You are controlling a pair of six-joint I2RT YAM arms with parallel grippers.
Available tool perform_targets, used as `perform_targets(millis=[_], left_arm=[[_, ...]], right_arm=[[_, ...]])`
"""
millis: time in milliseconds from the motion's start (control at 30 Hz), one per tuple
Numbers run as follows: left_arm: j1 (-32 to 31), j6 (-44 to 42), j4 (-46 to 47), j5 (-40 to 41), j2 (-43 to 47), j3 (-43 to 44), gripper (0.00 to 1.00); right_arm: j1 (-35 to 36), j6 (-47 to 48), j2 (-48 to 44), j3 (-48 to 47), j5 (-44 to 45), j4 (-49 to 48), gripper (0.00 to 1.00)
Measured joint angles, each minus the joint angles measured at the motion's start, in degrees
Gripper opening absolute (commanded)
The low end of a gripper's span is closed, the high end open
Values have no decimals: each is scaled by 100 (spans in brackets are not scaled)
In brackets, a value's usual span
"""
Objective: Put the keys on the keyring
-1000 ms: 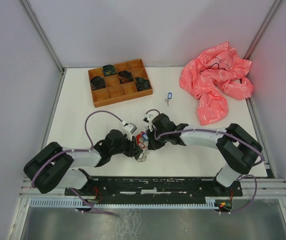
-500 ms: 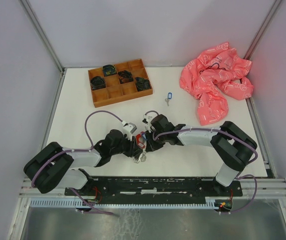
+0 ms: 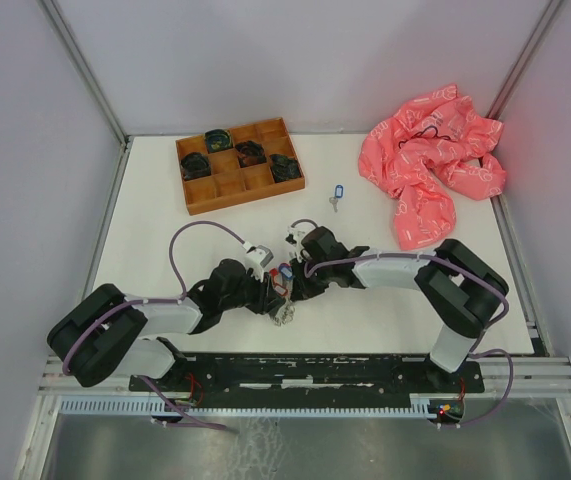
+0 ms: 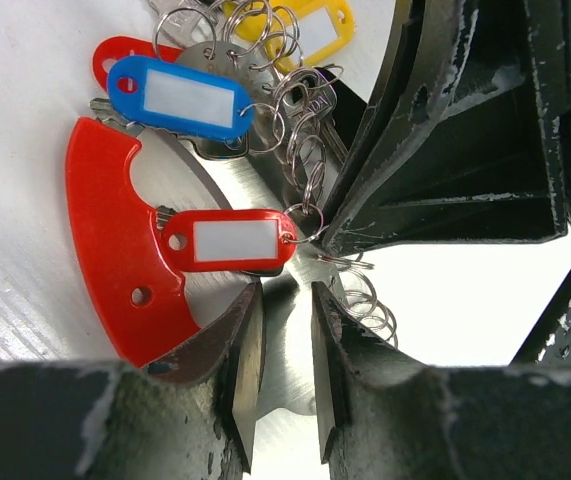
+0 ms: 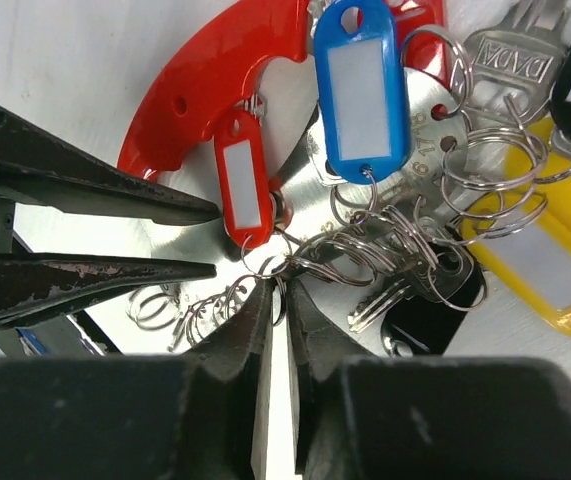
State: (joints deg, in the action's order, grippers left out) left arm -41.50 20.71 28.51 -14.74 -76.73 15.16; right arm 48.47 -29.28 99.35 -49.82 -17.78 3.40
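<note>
The keyring bunch (image 3: 285, 300) lies on the white table between my two grippers. Its core is a silvery plate (image 4: 265, 210) with a red plastic arc (image 4: 100, 235), hung with several small rings and keys with blue (image 4: 180, 98), red (image 4: 230, 240) and yellow (image 4: 310, 20) tags. My left gripper (image 4: 283, 300) is part open at the silvery plate. My right gripper (image 5: 283, 285) is shut on a thin ring of the bunch, just below the red tag (image 5: 245, 190). A single key with a blue tag (image 3: 336, 195) lies apart, further back.
A wooden compartment tray (image 3: 237, 165) with dark items stands at the back left. A crumpled pink bag (image 3: 430, 165) lies at the back right. A black tag (image 5: 435, 290) and a stamped key (image 5: 520, 55) belong to the bunch.
My right arm has drawn in to the left and its elbow has swung inward. The bunch has shifted slightly left and turned between the grippers. The left arm has barely moved.
</note>
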Motion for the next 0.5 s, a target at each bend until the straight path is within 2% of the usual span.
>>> perform_targets(millis=[133, 267, 500], left_arm=[[-13, 0, 2, 68, 22, -9, 33], [-15, 2, 2, 173, 175, -85, 33], [2, 4, 162, 407, 651, -188, 33]], right_arm=[[-15, 83, 2, -31, 0, 46, 2], [-13, 509, -122, -181, 125, 396, 1], [127, 1867, -551, -903, 717, 1596, 1]])
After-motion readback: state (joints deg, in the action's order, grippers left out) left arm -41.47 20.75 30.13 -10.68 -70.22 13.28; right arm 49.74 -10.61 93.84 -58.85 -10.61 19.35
